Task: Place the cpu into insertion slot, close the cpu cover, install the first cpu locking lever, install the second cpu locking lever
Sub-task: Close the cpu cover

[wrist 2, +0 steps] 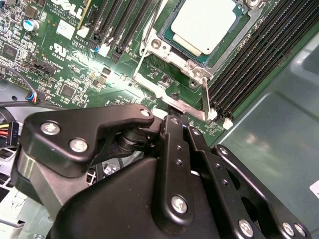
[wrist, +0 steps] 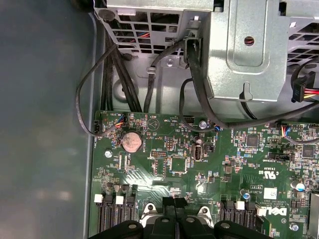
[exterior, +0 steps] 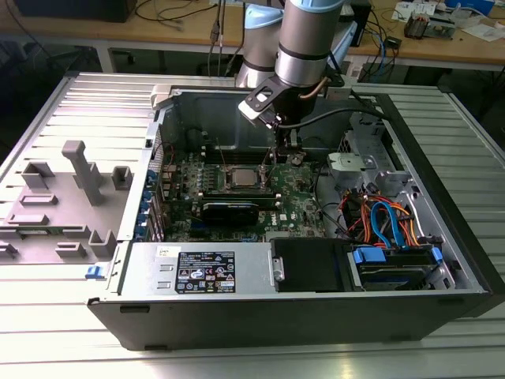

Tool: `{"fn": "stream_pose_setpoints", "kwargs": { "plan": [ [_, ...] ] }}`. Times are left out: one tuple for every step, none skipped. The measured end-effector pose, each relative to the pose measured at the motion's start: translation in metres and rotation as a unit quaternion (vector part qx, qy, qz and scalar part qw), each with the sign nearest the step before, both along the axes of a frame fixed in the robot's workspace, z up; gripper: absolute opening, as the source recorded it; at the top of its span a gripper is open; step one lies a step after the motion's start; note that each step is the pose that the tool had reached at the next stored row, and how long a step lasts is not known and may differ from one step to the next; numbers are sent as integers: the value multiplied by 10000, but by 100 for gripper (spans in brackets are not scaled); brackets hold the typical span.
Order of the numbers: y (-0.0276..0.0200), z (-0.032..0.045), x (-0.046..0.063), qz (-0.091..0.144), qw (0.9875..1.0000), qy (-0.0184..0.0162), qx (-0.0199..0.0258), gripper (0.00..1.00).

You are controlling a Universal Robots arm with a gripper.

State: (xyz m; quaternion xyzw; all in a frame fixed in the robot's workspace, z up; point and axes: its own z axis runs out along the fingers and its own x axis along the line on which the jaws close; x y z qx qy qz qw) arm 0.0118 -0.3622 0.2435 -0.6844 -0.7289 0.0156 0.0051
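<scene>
The arm is reaching steeply down from the far side into the open computer case (exterior: 442,260). Its wrist is standing almost upright over the green motherboard (exterior: 296,201). The gripper (exterior: 282,151) is hanging just to the exterior view's right of the insertion slot (wrist 2: 155,45), near the case's far wall.

In both wrist views the black fingers (wrist 2: 169,144) are pressing together with no gap at the tips. The gripper (wrist 2: 173,118) (wrist: 174,200) is meeting the free edge of the cpu cover (wrist 2: 167,94). The tips are not pinching that edge.

The cover is standing tilted up from the slot's edge on the exterior view's right, with green board showing through its square cut-out. The cpu (wrist 2: 205,22) (exterior: 243,177) is lying flat in the slot, silver top up, just left of the gripper in the exterior view.
</scene>
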Motion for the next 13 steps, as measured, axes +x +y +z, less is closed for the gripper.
{"fn": "stream_pose_setpoints", "kwargs": {
  "plan": [
    [0,0,0,0,10000,0,0,11],
    [0,0,0,0,10000,0,0,11],
    [0,0,-4,-1,10000,0,0,11],
    [0,0,-8,-1,10000,0,0,11],
    [0,0,-12,-1,10000,0,0,11],
    [0,0,-26,0,10000,0,0,11],
    [0,0,-33,0,10000,0,0,11],
    [0,0,-38,0,10000,0,0,11],
    [0,0,-42,0,10000,0,0,11],
    [0,0,-42,0,10000,0,0,11],
    [0,0,-44,0,10000,0,0,11],
    [0,0,-50,0,10000,0,0,11],
    [0,0,-52,-1,10000,0,0,11]
  ]
}}
